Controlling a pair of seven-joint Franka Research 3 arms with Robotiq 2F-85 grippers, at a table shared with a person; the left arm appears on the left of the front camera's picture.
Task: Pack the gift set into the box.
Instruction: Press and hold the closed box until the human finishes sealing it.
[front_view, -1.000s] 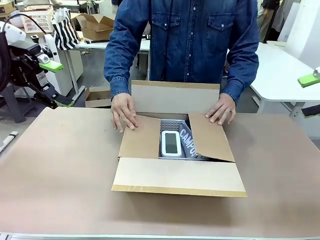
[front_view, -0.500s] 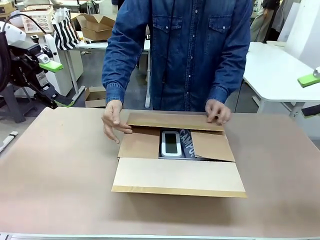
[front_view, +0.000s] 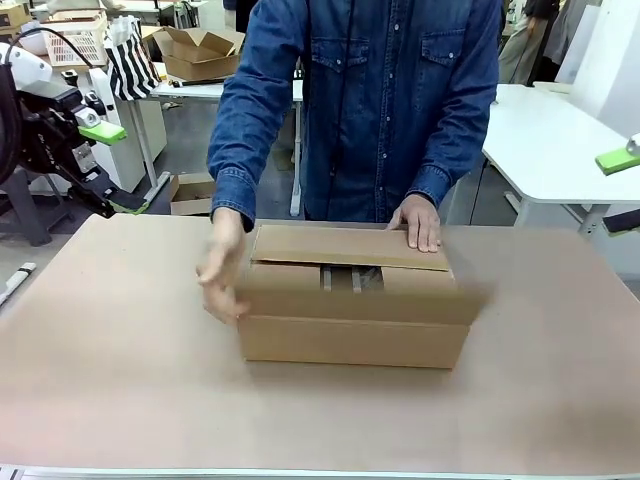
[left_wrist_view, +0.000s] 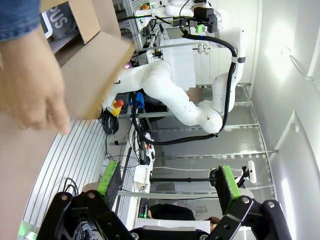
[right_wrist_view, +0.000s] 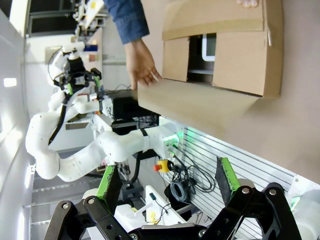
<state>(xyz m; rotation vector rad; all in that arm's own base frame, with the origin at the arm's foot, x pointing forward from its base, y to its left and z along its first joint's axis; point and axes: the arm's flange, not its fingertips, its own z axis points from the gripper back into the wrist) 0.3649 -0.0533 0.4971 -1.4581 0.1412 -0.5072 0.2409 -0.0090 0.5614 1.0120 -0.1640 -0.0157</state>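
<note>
A person's hands fold flaps over the box (front_view: 352, 318) on the worktop (front_view: 120, 350), the gift set (front_view: 350, 279) inside; stiff, probably light cardboard (best gripped at side walls). Both claws gape, empty.

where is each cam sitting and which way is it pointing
Front: between the arms, facing the person across the table; their hand presses the box flap.
Left wrist: off the table's side, own open left gripper below, blurred hand near.
Right wrist: opposite side, own open right gripper below.
All three views show the box.
</note>
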